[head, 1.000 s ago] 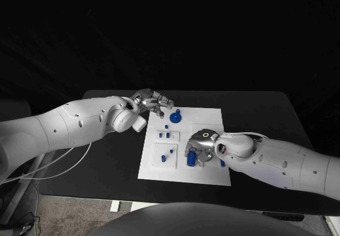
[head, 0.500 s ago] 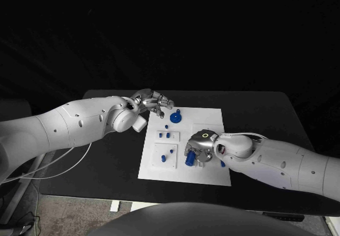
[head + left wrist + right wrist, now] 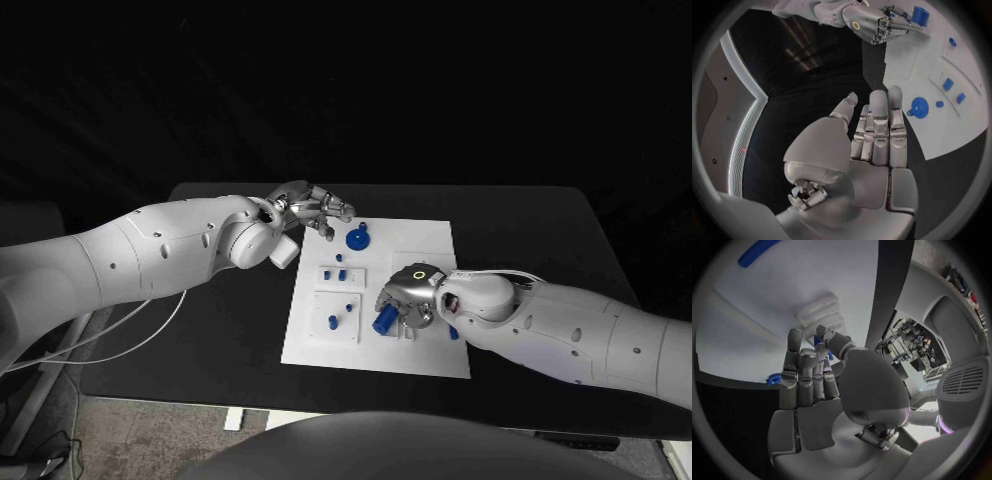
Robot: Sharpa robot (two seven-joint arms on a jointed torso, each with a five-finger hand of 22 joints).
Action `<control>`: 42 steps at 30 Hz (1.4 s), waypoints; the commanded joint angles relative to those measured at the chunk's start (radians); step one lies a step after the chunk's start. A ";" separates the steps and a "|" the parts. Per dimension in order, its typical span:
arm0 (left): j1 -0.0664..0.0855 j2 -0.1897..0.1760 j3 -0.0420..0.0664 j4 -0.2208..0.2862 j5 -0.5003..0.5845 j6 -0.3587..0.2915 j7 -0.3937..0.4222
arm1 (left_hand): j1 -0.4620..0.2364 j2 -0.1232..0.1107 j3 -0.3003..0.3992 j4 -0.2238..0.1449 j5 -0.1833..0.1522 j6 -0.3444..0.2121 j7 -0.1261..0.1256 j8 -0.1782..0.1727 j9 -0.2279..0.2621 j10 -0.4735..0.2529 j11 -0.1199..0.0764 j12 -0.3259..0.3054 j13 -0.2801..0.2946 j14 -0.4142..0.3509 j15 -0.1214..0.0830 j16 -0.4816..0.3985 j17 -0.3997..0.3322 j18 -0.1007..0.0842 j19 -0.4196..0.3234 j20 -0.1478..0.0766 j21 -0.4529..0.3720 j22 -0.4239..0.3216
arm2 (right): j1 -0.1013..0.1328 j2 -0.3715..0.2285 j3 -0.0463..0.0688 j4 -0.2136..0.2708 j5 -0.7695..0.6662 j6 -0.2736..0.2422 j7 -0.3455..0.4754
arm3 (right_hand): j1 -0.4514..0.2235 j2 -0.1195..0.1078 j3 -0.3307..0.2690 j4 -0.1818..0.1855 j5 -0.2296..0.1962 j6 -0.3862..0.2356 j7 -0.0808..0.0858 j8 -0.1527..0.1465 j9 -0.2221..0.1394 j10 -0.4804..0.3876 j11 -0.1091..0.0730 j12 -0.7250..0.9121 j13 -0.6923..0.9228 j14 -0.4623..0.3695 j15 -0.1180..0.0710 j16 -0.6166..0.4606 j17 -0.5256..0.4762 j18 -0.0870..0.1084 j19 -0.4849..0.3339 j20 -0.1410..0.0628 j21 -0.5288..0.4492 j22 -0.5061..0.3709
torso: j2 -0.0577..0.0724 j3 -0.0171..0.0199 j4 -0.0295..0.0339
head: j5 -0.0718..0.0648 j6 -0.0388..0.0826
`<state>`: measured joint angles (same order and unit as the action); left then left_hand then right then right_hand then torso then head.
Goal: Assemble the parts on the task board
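Note:
The white task board (image 3: 433, 245) lies mid-table. My right hand (image 3: 410, 300) hovers over its near middle and grips a blue cylindrical part (image 3: 385, 320), which slants between the fingertips; in the left wrist view the same blue cylindrical part (image 3: 918, 15) sticks out of the right hand (image 3: 876, 27). My left hand (image 3: 312, 209) floats above the board's far left corner, fingers stretched out and holding nothing, as the left hand (image 3: 873, 135) also shows at its own wrist. A round blue part (image 3: 358, 237) sits on the board just beside it.
Small blue parts (image 3: 336, 272) stand in a raised white block on the board's left side, and another blue part (image 3: 333, 322) sits in the block nearer me. A long blue piece (image 3: 757, 251) lies on the board. Black table (image 3: 534, 230) surrounds the board.
The blue cylinder in my right hand has tipped from nearly upright to slanted and shifted slightly left. The left arm has stayed still.

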<state>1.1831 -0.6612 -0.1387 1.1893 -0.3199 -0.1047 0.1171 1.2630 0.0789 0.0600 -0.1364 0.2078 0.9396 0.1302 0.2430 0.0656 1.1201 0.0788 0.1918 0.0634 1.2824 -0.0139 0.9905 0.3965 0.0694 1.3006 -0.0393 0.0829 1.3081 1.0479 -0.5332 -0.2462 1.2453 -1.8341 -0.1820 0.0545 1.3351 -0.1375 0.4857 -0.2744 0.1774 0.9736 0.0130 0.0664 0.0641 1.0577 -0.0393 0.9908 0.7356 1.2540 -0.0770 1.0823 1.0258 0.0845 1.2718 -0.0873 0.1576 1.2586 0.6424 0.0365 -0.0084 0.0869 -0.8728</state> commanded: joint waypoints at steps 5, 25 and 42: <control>0.001 0.001 0.001 0.002 -0.004 0.016 0.003 | -0.003 -0.009 -0.001 0.007 -0.003 -0.007 0.000 -0.001 0.001 -0.005 0.001 0.005 0.000 -0.001 0.002 -0.004 0.000 0.012 -0.001 0.005 -0.006 0.005 | -0.001 -0.003 0.000 0.003 -0.011 0.024 -0.011 | 0.015 -0.002 -0.008 0.000 0.004 0.013 0.003 -0.003 0.000 -0.011 0.001 0.001 -0.006 -0.007 0.000 -0.001 -0.003 -0.020 0.006 -0.007 -0.013 0.007 | 0.000 0.0009 -0.0006 | -0.001 0.000; 0.001 0.001 0.001 0.001 -0.005 0.020 -0.001 | 0.000 -0.009 0.000 0.008 -0.003 -0.009 0.000 0.000 0.001 -0.007 0.001 0.005 0.000 -0.001 0.002 -0.003 0.000 0.012 -0.001 0.005 -0.005 0.006 | -0.002 -0.013 0.000 0.031 0.003 -0.048 0.028 | 0.011 -0.003 0.074 -0.009 0.009 0.118 0.016 -0.003 0.003 -0.008 0.002 0.025 0.001 0.011 -0.001 0.032 0.016 -0.007 0.010 -0.008 -0.016 0.049 | 0.000 0.0006 0.0004 | -0.001 0.000; 0.001 -0.001 0.001 0.002 -0.006 0.021 -0.004 | 0.000 -0.009 0.000 0.008 -0.003 -0.009 0.000 0.000 0.001 -0.007 0.001 0.005 0.000 -0.001 0.002 -0.003 0.000 0.012 -0.001 0.005 -0.005 0.006 | -0.003 -0.015 0.000 0.032 -0.002 -0.019 0.014 | 0.035 -0.023 0.109 -0.006 0.015 0.048 -0.008 -0.004 0.000 -0.017 0.001 0.019 -0.002 -0.007 -0.001 0.023 0.004 -0.003 0.004 -0.006 -0.045 0.052 | 0.000 0.0012 -0.0006 | -0.002 0.000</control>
<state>1.1831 -0.6625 -0.1388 1.1887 -0.3220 -0.0985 0.1097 1.2630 0.0789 0.0600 -0.1364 0.2079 0.9396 0.1302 0.2430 0.0656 1.1201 0.0788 0.1918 0.0634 1.2825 -0.0139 0.9905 0.3965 0.0693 1.3006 -0.0393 0.0829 1.3076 1.0461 -0.5480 -0.2463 1.2783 -1.8283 -0.2154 0.0708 1.3689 -0.1554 0.5891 -0.2810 0.1898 1.0288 0.0074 0.0658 0.0656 1.0485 -0.0371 1.0148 0.7355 1.2533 -0.0763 1.1092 1.0307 0.0844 1.2793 -0.0947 0.1186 1.3080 0.6423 0.0372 -0.0090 0.0863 -0.8728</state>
